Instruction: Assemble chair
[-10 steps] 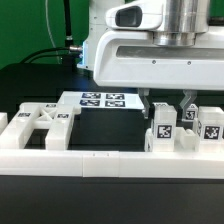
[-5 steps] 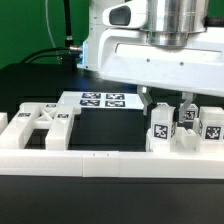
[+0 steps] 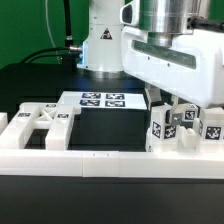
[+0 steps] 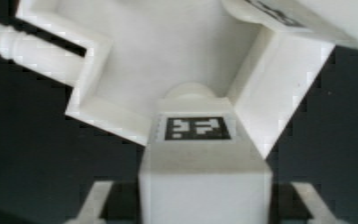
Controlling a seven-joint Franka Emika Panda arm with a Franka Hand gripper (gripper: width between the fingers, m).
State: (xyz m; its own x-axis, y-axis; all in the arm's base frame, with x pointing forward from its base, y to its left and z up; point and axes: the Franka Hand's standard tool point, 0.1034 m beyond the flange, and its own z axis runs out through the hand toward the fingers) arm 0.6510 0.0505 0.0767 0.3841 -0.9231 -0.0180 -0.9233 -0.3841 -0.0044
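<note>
**Item 1, gripper (image 3: pixel 171 106).** We record it low over the group of chair parts at the exterior view's right. Its two fingers (image 3: pixel 157 101) point down and are closed on a piece. In the wrist view a tagged bar (image 4: pixel 201 165) stands between the fingers (image 4: pixel 101 203). We log the gripper as closed, grasping the tagged bar.

**Item 2, tagged bar.** It is matte white and upright, with a square black-and-white tag (image 4: pixel 197 127) facing the wrist camera. In the exterior view it appears to be the left tagged block of the group (image 3: pixel 183 119), partly hidden by a finger.

**Item 3, wide panel (image 4: pixel 140 70).** This is white with angled walls and lies beyond the tagged bar in the wrist view. Round pegs (image 4: pixel 25 45) project from one edge. We cannot tell whether it is joined to the bar.

**Item 4, first tagged block (image 3: pixel 160 130) and second tagged block (image 3: pixel 212 128).** They stand upright on either side of the middle piece, just behind the border wall (image 3: pixel 100 160).

**Item 5, cut-out panel (image 3: pixel 40 124).** It lies flat at the exterior view's left, against the border wall and well apart from the gripper.

**Item 6, marker board (image 3: pixel 103 100).** It lies flat on the black worktop (image 3: pixel 40 85), farther back than the cut-out panel and the tagged blocks, and between them across the view.
</note>
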